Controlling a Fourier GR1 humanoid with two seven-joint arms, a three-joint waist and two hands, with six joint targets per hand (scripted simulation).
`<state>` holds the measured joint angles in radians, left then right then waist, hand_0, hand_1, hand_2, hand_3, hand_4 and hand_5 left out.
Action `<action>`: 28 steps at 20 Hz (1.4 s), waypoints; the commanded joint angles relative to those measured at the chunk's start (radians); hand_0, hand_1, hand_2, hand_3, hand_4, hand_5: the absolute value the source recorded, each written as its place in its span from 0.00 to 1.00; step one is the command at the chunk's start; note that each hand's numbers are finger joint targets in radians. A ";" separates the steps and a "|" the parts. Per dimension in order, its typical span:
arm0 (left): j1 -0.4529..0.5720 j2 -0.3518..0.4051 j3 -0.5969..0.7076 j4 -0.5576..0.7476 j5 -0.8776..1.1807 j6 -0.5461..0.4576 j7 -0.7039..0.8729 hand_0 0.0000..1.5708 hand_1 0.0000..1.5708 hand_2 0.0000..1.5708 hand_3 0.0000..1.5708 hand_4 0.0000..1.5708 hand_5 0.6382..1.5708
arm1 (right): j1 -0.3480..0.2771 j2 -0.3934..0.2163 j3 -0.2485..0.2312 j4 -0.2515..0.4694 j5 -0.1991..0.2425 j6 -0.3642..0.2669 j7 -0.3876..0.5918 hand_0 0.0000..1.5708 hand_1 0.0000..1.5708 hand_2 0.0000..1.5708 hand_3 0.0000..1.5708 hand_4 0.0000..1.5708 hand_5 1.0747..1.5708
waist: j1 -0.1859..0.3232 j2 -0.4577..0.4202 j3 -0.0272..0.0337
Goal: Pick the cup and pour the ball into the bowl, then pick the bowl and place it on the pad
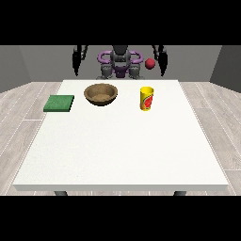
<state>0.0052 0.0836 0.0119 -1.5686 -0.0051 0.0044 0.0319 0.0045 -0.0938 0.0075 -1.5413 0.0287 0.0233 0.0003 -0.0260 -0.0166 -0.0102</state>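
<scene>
A: Now, entry, left to right. Flat green square pad (59,103) lies near the left edge of the large white surface (122,150). Round brown wooden bowl (100,94) stands upright right of it, well apart. Yellow cup with a red mark (147,98) stands upright further right.

B: Ball?

A: Small red ball (150,64) shows above and behind the cup, in the air near the hand at the view's right (163,62), not in the cup as far as I can see.

B: Hands?

A: Both hang at the robot's sides, off the surface. Hand at the view's left (76,61) and the one at the right: too small to read; cannot tell whether clenched or released. Neither is grasping a task thing.

B: Step in hand?

A: Judged: reach for the cup, not yet begun. Advice: approach from the side, close round the cup's middle, keep it upright until its lip is over the bowl, then tilt slowly.
</scene>
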 commanded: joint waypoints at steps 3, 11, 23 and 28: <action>-0.018 0.030 0.006 -0.082 0.005 -0.005 0.060 0.00 0.00 0.00 0.00 0.00 0.95 | -0.010 -0.034 -0.010 -0.076 -0.007 0.009 0.063 0.00 0.00 0.00 0.00 0.00 0.99 | -0.005 -0.202 0.0078; 0.065 -0.081 -0.148 -0.241 0.178 0.067 0.021 0.00 0.00 0.00 0.00 0.00 0.95 | 0.036 0.016 -0.104 -0.083 -0.136 0.009 -0.027 0.00 0.00 0.00 0.00 0.00 0.99 | 0.047 -0.214 0.0105; -0.192 -0.001 -0.008 -0.130 0.075 0.026 -0.121 0.00 0.00 0.00 0.00 0.00 0.77 | -0.143 0.012 -0.114 -0.019 -0.130 0.028 -0.160 0.00 0.00 0.00 0.00 0.00 0.99 | 0.006 0.134 0.0104; -0.304 0.070 0.097 0.037 0.073 0.008 -0.232 0.00 0.00 0.00 0.00 0.00 0.68 | -0.220 -0.018 -0.123 0.009 -0.143 0.069 -0.200 0.00 0.00 0.00 0.00 0.00 0.98 | -0.029 0.243 0.0100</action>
<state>-0.2042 0.0978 0.0308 -1.6273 0.0565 0.0352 -0.1452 -0.1567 -0.0878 -0.0997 -1.5630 -0.1046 0.0666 -0.1621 -0.0362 0.1421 0.0000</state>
